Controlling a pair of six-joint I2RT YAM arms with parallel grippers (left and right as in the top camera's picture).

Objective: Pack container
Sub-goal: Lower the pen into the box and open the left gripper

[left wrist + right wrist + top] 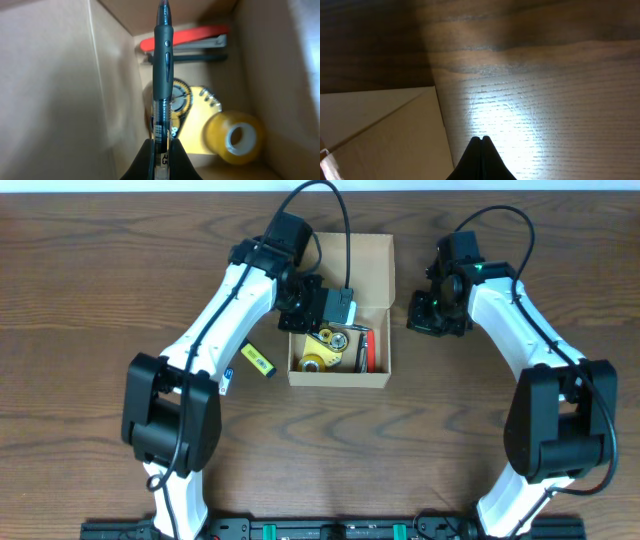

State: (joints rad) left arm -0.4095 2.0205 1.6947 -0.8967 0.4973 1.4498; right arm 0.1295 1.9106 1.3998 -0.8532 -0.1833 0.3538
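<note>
On the wooden table point(80, 260) the container point(340, 378) stood in the middle, with its flap lid open toward the far side. The left gripper point(161, 150) hung over its inside and pinched a pen point(162, 75) (dark grip, clear barrel) that pointed into the box. The right gripper point(481, 142) had its fingers pressed together on nothing, just beside the right wall. Inside lay a red stapler point(185, 40) and a tape roll point(237, 137).

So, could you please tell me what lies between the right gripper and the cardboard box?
Nothing: only bare table separates the right gripper from the box, as the overhead view shows.
</note>
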